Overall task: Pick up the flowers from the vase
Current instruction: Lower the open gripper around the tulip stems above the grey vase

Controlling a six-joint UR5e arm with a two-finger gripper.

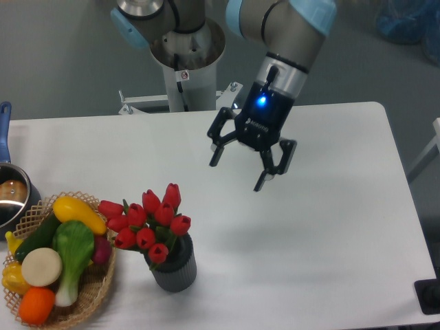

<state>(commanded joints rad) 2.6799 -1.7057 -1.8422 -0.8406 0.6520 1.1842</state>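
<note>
A bunch of red tulips, the flowers [148,223], stands in a small dark grey ribbed vase [175,270] near the table's front left. My gripper [237,174] hangs above the table's middle, up and to the right of the flowers and well apart from them. Its black fingers are spread open with nothing between them, and a blue light glows on its body.
A woven basket [93,299] of toy vegetables sits just left of the vase, nearly touching the flowers. A metal pot [12,196] with a blue handle is at the left edge. The robot's base [185,62] stands behind the white table [330,227].
</note>
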